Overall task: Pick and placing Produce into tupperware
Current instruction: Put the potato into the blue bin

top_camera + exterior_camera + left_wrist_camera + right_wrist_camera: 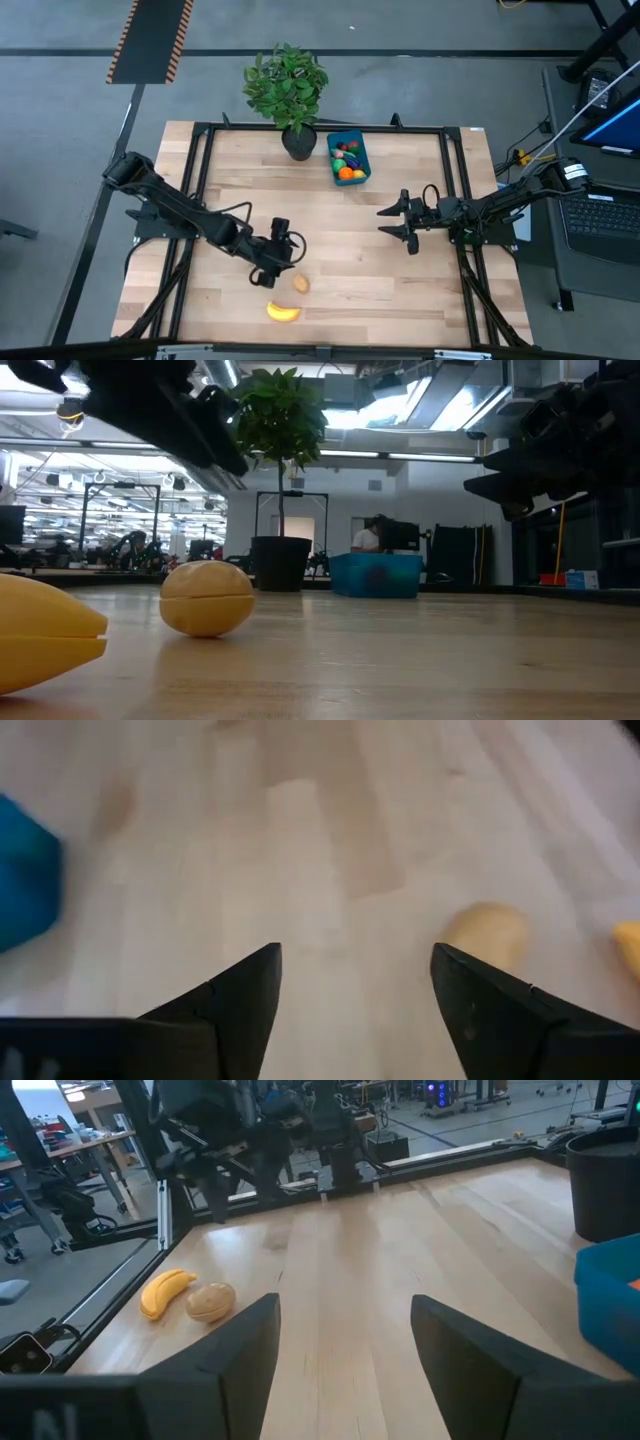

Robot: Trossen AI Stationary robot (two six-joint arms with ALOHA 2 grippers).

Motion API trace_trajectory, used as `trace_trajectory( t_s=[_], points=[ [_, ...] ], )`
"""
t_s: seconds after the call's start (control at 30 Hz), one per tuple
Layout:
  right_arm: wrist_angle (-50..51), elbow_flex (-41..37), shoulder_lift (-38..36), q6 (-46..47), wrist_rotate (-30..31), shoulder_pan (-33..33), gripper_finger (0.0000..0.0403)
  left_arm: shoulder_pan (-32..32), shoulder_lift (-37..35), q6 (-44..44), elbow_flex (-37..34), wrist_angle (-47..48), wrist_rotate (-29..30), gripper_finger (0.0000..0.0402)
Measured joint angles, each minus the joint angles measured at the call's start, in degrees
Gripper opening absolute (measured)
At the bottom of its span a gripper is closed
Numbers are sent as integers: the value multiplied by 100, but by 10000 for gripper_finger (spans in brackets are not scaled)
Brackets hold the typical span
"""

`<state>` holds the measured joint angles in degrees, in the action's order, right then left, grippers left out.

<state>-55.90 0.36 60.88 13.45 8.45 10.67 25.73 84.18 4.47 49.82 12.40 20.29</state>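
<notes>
A tan potato (301, 284) and a yellow banana (283, 312) lie on the wooden table near its front edge; the low view shows the potato (207, 598) and banana (45, 632) close up. The blue tupperware (348, 158), with several produce pieces inside, stands at the far middle. My left gripper (284, 262) hangs open well above the table, left of and slightly beyond the potato (487, 934), nothing between its fingers. My right gripper (398, 222) waits open at the right, pointing level toward the table's left.
A leafy potted plant (290, 95) in a dark pot stands at the far edge, left of the tupperware. A black metal frame (320, 128) rims the table. Bare wood lies between the two grippers.
</notes>
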Motion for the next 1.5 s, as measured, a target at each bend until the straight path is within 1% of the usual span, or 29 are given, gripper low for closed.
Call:
trace_trajectory(
  t_s=[0.17,0.27,0.47,0.63,0.8,0.9,1.1,1.43,1.5],
  points=[
    [0,0,0,160,0,-2,227,-6,0,-37,281,712,-315,247],
    [2,0,0,288,-1,-1,227,-6,0,-43,404,937,-518,247],
    [2,0,0,296,-2,-1,227,-35,14,-55,479,943,-764,247],
    [9,0,0,295,-2,-2,227,21,385,-265,511,905,-925,247],
    [46,0,2,299,-2,0,227,115,908,-642,877,946,-950,247],
    [57,2,2,302,-2,0,227,149,1127,-660,1085,1002,-964,247],
    [57,2,2,302,-23,0,227,147,1515,-660,1290,1070,-1285,247],
    [55,2,2,304,-63,2,227,111,1800,-813,1312,1028,-1384,247],
    [54,2,2,303,-63,2,227,71,1863,-820,1319,938,-1494,247]
  ],
)
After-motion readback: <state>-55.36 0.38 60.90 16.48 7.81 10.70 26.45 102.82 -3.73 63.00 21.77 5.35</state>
